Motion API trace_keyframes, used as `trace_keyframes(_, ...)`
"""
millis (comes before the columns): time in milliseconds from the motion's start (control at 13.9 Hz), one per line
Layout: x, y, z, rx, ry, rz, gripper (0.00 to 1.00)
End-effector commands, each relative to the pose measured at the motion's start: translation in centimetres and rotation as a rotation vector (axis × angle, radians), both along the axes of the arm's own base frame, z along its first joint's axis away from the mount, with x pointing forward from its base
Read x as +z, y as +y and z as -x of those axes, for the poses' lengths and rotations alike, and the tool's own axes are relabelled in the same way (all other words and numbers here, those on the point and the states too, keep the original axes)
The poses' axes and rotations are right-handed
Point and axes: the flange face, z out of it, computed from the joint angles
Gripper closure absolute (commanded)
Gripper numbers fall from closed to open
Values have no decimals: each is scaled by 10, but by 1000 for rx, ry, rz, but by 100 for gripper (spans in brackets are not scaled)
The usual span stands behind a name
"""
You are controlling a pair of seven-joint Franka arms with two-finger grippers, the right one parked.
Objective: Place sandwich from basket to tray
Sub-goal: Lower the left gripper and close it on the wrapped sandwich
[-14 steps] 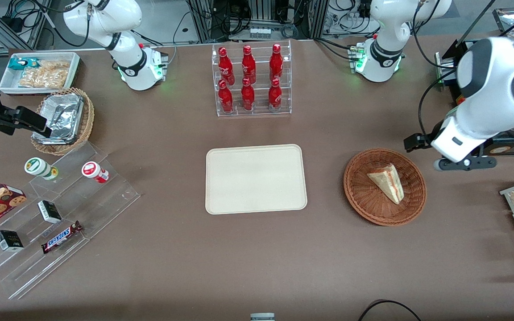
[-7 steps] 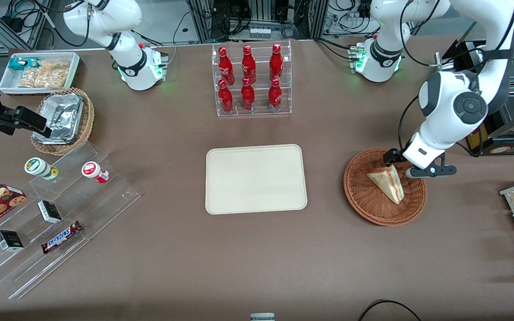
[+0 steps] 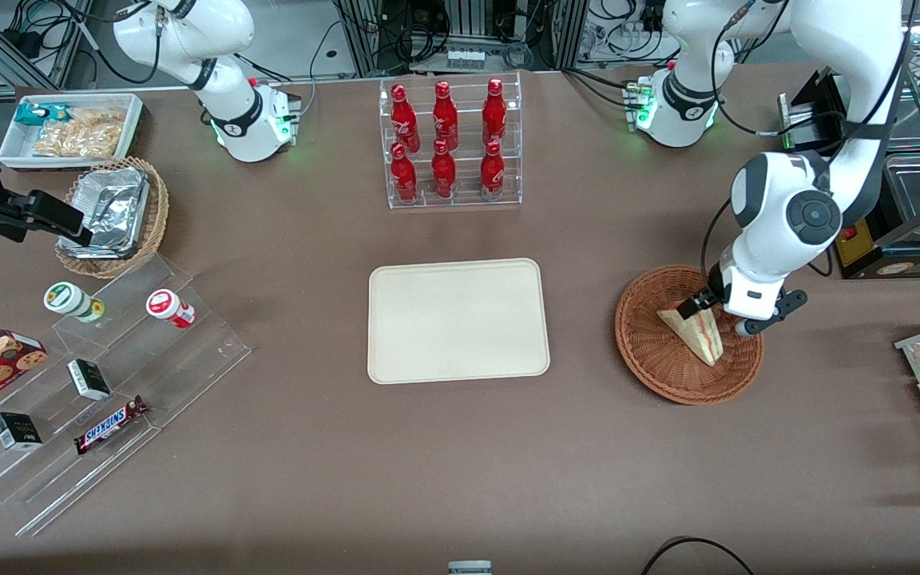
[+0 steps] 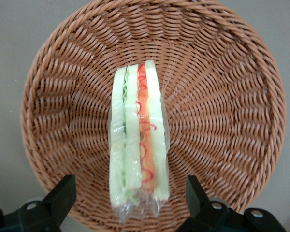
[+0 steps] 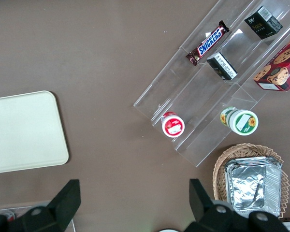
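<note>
I see my hand (image 3: 719,314) spread wide just above the sandwich (image 4: 138,145), a clear-wrapped wedge standing on edge in the wicker basket (image 4: 222,72), its white bread showing green and red-orange filling layers, fingers (image 4: 63,193) flanking it

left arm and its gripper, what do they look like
The left arm is glossy white with rounded segments, dark grey round joint caps and black cables alongside. Its base glows green. The gripper over the basket has black fingers, open.
</note>
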Motion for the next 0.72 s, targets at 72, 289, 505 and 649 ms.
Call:
trace_keyframes(72,-18,-11,-11,137,-5,12,0)
trace_keyframes(289,-23,-10,-9,133,9,10,59)
trace_keyframes(505,-19,-9,-7,76,27,-1,94)
trace_keyframes(649,-1,-9,-12,-8,44,-6,95)
